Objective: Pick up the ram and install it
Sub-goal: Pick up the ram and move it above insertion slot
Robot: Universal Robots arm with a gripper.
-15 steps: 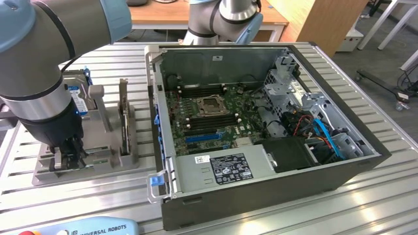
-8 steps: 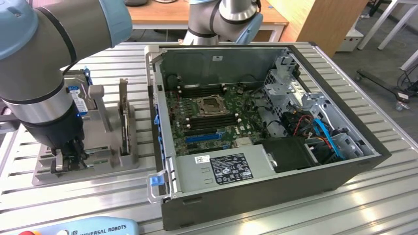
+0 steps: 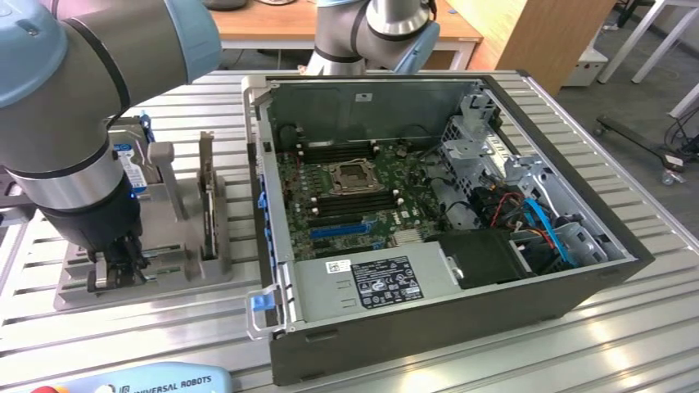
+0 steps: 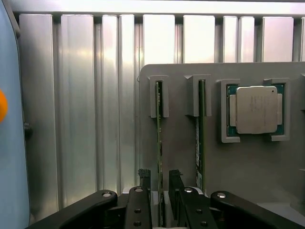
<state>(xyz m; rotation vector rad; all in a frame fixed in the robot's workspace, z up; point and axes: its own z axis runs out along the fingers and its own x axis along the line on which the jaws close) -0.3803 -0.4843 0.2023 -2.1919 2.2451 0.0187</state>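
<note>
Gripper released, fingers straddling the ram, which stands on edge in a gray holder slot. Second green board crowds the neighbouring slot, a processor chip beyond it. Open computer case sits at the exterior view's right of the holder.

Grey arm, pale-blue joint caps, black tool with screws
</note>
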